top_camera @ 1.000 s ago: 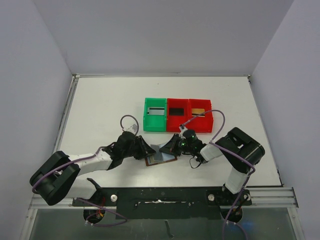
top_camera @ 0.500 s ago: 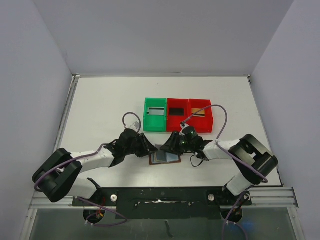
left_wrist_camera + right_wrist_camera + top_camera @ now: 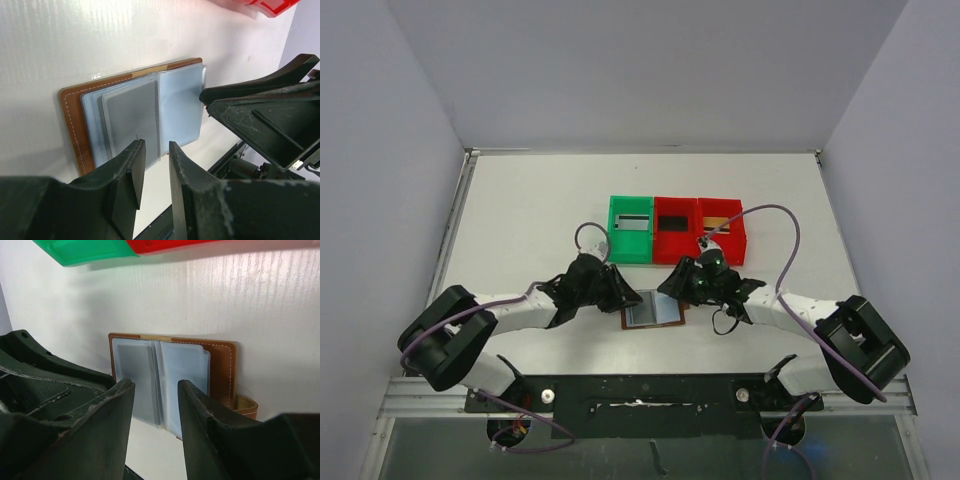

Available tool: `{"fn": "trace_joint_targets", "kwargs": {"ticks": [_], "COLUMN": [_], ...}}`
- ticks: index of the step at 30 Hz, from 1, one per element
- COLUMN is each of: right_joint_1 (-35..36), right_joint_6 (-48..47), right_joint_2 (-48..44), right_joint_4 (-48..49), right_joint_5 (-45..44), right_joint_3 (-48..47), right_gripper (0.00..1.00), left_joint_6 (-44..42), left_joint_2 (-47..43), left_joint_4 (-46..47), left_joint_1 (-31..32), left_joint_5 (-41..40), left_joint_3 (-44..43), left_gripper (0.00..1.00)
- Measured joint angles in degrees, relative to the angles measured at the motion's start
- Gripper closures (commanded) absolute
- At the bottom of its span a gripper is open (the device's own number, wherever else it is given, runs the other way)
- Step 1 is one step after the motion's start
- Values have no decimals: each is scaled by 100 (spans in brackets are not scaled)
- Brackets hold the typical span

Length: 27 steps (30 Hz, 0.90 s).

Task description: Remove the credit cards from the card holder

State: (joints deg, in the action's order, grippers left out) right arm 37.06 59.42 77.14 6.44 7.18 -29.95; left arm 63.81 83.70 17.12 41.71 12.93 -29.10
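Top external: card holder (image 3: 654, 311), far corners masked by left gripper (image 3: 624, 297) and right gripper (image 3: 672, 289), both parted, empty; credit cards (image 3: 132, 120) indistinct; bins (image 3: 676, 257) beyond.

left arm (image 3: 515, 312) — right arm (image 3: 782, 308): white links, black joints | cables (image 3: 770, 207): purple loops | jaws: black, scuffed

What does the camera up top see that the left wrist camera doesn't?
Only the top camera shows the green bin, the two red bins whole, and both arms from base to tip. Only the left wrist camera shows, up close, the white stitching on the brown leather and a grey card inside a clear pocket. Both show the card holder lying open on the table, with the left gripper and the right gripper at either side of it.
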Motion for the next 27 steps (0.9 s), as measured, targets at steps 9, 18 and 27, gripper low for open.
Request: {"fn": "trace_joint_targets", "kwargs": {"ticks": [9,18,27], "right_joint_1": [730,1325,1327], "right_joint_6": [-455,-686,-697], "right_joint_2": [927,1615,1709], "right_joint_4": [-817,-1904,-2175], "right_joint_5": [-420,-1357,-1569], "right_joint_3": [-1001,-2085,-2114], "right_gripper": [55,53,64], "left_joint_6": [13,50,20], "left_joint_2": [-1019,-1508,-1513], "left_joint_4": [-612,-966,-1036], "left_joint_1": [20,7,7], "left_joint_5": [-715,-1067,-1080], "left_joint_3": [151,448,455], "left_gripper": [75,75,75]}}
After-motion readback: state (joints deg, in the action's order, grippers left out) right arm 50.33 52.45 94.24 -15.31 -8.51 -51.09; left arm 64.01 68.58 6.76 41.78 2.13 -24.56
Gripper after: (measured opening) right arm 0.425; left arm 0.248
